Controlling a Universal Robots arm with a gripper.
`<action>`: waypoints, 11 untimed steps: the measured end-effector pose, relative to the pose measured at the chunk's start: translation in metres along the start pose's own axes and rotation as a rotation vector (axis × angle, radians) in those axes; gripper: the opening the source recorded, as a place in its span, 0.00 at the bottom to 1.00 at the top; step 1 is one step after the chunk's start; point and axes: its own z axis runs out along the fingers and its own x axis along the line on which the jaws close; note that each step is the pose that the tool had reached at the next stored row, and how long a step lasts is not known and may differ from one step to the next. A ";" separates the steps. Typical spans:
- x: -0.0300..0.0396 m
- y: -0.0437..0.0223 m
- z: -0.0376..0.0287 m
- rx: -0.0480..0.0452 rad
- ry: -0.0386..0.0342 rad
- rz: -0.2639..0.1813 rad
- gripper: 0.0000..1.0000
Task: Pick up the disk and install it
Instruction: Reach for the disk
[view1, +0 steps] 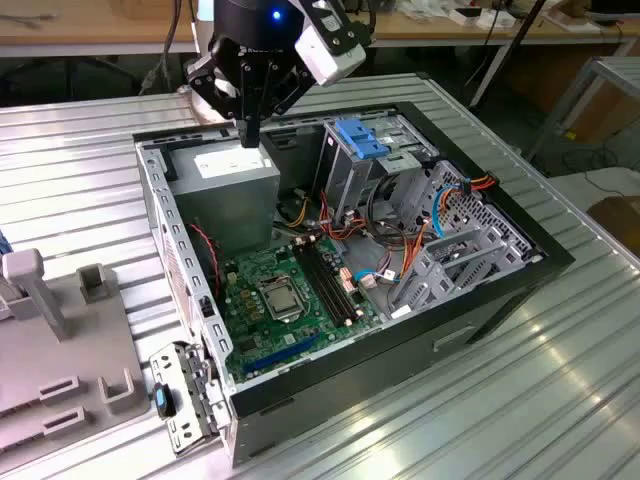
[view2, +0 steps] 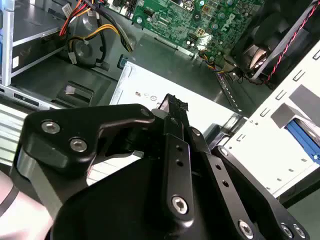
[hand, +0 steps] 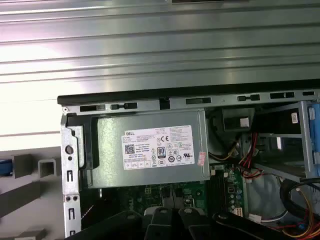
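Gripper over the open computer, holding nothing

In the exterior view the gripper (view1: 248, 132) hangs over the power supply (view1: 235, 185), at a corner of the open computer case (view1: 545, 255) that lies flat on the ribbed bench (view1: 560, 400). Its fingers are pinched together with nothing in them. The room over the motherboard (view1: 290, 295) is open, while the blue bracket (view1: 360, 138) and wires crowd the other side. In the second wrist view the gripper (view2: 172, 102) points at the white label (view2: 150, 92) on the power supply, near the case wall. In the first wrist view the gripper (hand: 167, 215) is by the power supply (hand: 150, 150), and bare bench lies past the case rim. A bit of bright blue, likely the disk (hand: 4, 167), shows by the grey holder (hand: 35, 170) out on the bench, well apart from the gripper.
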 end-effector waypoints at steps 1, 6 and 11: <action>0.0013 -0.0001 0.0000 0.0000 0.0000 0.000 0.11; 0.0074 -0.0005 -0.0002 0.0000 0.0000 0.000 0.11; 0.0122 -0.0009 -0.0003 -0.0001 -0.0001 0.000 0.11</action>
